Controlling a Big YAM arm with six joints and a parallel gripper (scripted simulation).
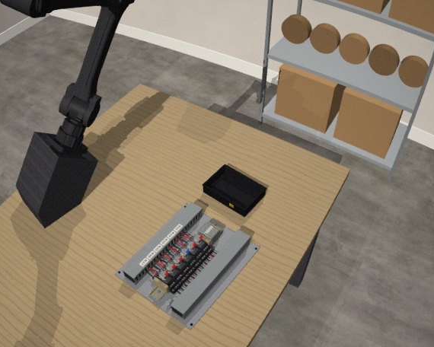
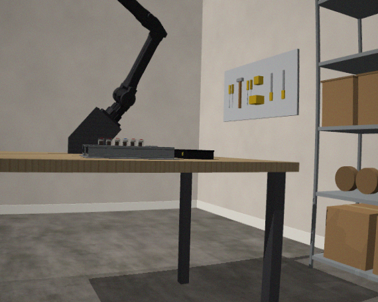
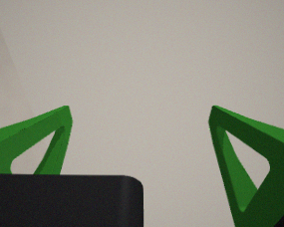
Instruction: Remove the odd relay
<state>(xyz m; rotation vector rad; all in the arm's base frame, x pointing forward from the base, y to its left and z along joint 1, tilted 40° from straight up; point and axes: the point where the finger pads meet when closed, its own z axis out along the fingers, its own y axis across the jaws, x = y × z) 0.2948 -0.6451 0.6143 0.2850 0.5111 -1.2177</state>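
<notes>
A grey relay panel [image 1: 254, 249] [image 2: 126, 151] lies on the wooden bench [image 1: 145, 152]. A row of black relays sits in its sockets. One relay has a blue test button [image 1: 187, 252] [image 2: 117, 139]; the others have red buttons, such as the one beside it [image 1: 180, 259]. A black open tray [image 1: 229, 205] [image 2: 193, 153] stands open side up just beyond the panel. My gripper [image 3: 141, 113] shows only in the wrist view: its green fingers are wide open and empty, facing a plain wall. It is high up, out of the top and exterior views.
The arm's black base block [image 1: 54, 179] [image 2: 90, 132] stands at the bench's left side, and the arm rises from it out of view. A metal shelf [image 1: 343, 76] with boxes stands behind the bench. A tool board [image 2: 260, 86] hangs on the wall.
</notes>
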